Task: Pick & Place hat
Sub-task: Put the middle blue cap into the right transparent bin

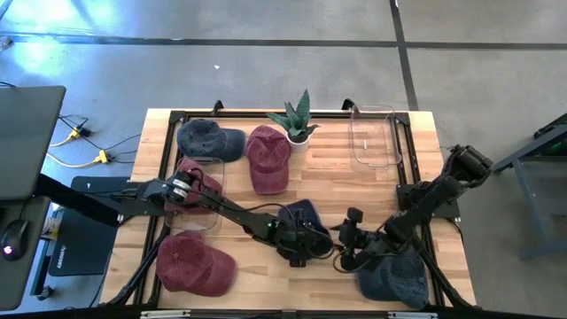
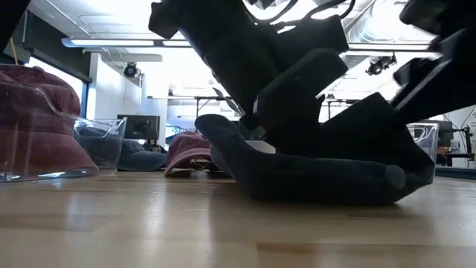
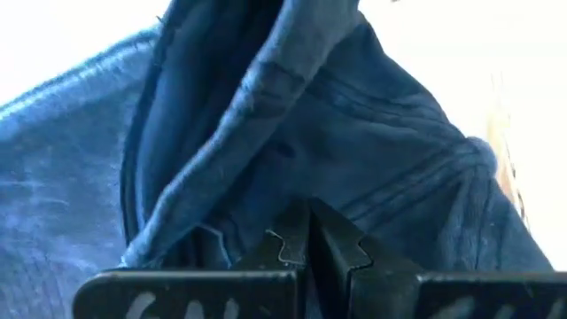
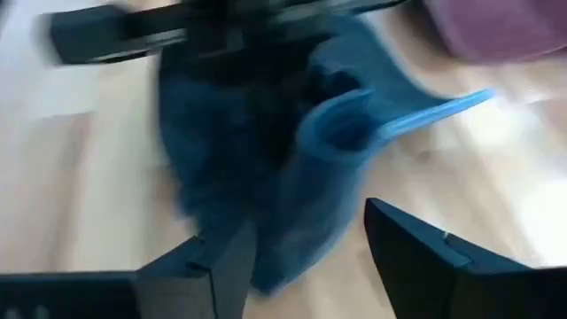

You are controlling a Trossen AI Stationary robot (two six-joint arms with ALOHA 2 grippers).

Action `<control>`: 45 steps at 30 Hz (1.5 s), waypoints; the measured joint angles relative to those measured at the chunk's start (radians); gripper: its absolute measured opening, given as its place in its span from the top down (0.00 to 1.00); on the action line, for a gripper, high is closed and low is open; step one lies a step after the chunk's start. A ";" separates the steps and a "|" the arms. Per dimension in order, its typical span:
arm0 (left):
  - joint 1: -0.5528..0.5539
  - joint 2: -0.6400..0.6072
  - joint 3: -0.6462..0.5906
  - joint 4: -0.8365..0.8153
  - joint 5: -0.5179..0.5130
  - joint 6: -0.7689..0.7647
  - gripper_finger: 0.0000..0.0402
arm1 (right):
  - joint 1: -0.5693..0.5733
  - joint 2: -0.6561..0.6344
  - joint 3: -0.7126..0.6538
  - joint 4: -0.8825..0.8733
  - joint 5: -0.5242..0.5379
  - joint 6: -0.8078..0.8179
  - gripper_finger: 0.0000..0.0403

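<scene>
Grey concrete floor (image 1: pixel 266 62), ceiling lights (image 2: pixel 111 43)

Potted plant (image 1: pixel 298 120) at table's (image 1: pixel 337 177) far edge; laptop (image 1: pixel 27 142) beside table.

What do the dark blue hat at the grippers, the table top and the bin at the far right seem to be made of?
Dark blue hat: soft washed cotton-like cloth, matte, with stitched seams and folds; the left gripper is shut on it. Table top: light wood planks, visible grain, slight sheen. Clear bin: transparent, glossy, likely plastic, since the wood shows through.
</scene>
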 joint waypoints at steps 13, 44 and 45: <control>0.006 0.000 0.000 -0.075 -0.050 -0.079 0.99 | -0.085 0.093 0.000 0.055 0.146 -0.038 0.85; 0.046 -0.009 0.017 -0.298 -0.020 -0.205 0.99 | -0.042 0.062 0.024 0.057 0.150 -0.088 0.96; 0.045 -0.009 0.034 -0.331 -0.020 -0.204 0.99 | -0.044 0.062 0.024 0.058 0.149 -0.088 0.96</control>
